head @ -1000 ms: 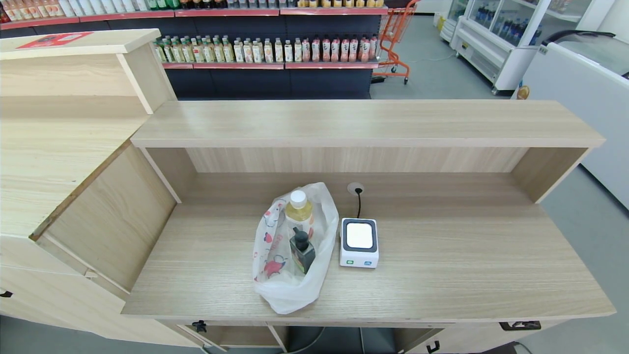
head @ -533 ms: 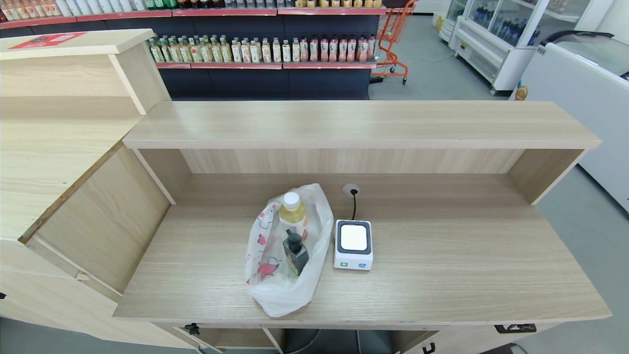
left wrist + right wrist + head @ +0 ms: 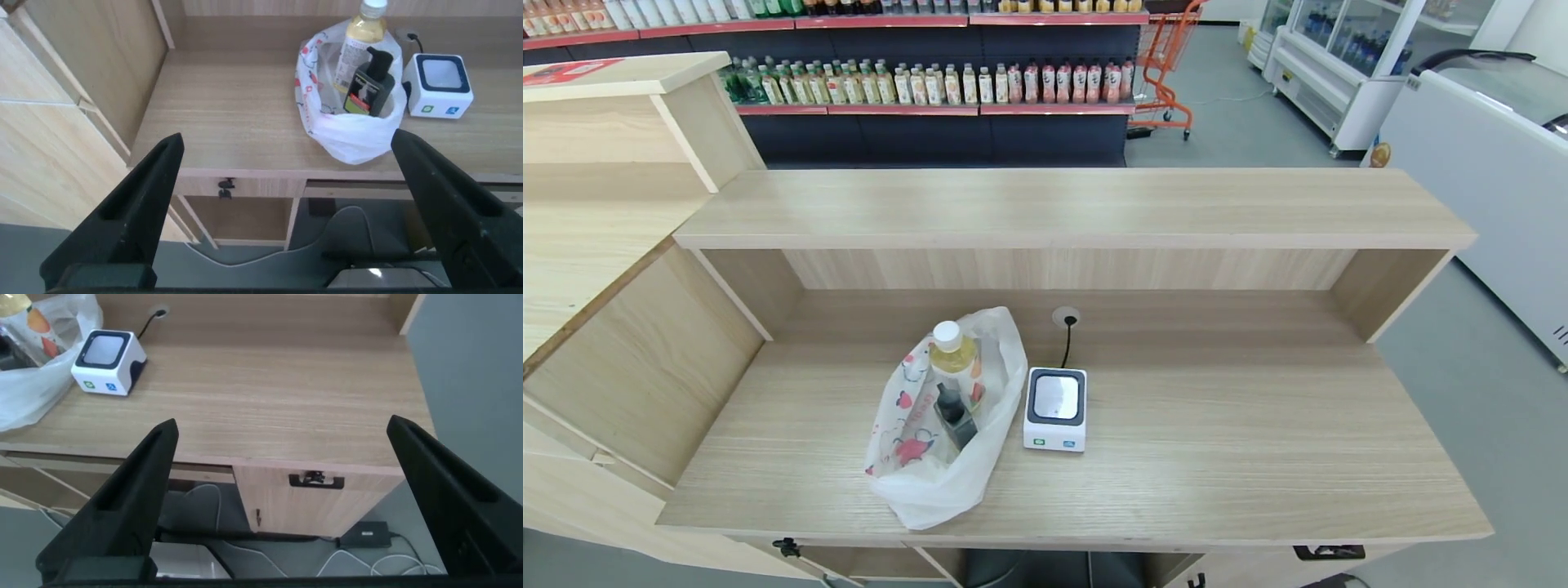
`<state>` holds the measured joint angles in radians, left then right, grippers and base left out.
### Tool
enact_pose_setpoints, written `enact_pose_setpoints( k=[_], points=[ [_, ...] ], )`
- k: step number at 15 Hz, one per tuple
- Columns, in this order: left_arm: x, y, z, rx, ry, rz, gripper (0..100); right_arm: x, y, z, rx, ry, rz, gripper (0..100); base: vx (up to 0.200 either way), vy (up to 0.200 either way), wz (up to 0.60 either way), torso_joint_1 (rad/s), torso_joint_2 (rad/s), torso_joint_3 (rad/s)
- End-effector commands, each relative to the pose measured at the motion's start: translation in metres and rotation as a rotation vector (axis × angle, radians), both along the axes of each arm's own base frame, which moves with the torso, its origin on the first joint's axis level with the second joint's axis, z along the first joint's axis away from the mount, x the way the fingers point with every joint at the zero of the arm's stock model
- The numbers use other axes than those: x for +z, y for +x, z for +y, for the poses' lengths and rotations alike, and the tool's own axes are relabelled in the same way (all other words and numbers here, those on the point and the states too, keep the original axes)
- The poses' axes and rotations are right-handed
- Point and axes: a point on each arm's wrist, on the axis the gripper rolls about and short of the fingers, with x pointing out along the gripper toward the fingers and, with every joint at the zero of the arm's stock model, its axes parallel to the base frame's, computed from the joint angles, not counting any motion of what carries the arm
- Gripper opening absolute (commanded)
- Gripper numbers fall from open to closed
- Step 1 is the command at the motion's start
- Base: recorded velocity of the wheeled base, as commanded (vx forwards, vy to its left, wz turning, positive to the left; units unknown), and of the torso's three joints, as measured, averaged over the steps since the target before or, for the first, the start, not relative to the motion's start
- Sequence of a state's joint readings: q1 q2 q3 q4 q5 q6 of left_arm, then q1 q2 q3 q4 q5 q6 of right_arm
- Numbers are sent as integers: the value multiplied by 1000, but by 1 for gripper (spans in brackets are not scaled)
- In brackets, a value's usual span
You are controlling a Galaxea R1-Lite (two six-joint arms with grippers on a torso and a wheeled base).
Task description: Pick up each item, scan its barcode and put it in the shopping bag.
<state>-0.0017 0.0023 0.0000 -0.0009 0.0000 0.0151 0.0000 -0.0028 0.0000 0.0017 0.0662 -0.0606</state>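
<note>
The left claw (image 3: 284,140) and the right claw (image 3: 282,423) sit back from the near edge of the worktop (image 3: 1217,457), each with its fingers spread wide and holding nothing. On the worktop the shopping bag (image 3: 931,482) sits open, with a pale-capped juice bottle (image 3: 953,355) and a dark bottle (image 3: 954,412) standing inside it. With both items bagged, the task looks at or near its end. The white scanner (image 3: 1056,398) stands just beside the bag on its right, its cable (image 3: 1066,347) running back to a grommet. Beyond the raised ledge (image 3: 1078,208) are store shelves (image 3: 931,82) lined with drinks, an orange cart (image 3: 1164,65) and white freezers (image 3: 1486,147).
</note>
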Motion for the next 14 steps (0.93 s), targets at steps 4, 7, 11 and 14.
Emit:
enact_pose_setpoints(
  k=[4, 7, 11, 14],
  points=[
    [0, 1, 0, 0, 2, 8, 100, 0, 0, 0, 0, -1, 4, 100, 200, 0, 0, -1, -1, 2],
    [0, 0, 0, 0, -3, 0, 100, 0, 0, 0, 1, -1, 4, 100, 133, 0, 0, 8, 2, -3],
    [0, 0, 0, 0, -3, 0, 100, 0, 0, 0, 0, -1, 6, 0, 0, 0, 0, 0, 0, 0],
    [0, 0, 0, 0, -3, -1, 100, 0, 0, 0, 0, 1, 6, 0, 0, 0, 0, 0, 0, 0]
  ],
)
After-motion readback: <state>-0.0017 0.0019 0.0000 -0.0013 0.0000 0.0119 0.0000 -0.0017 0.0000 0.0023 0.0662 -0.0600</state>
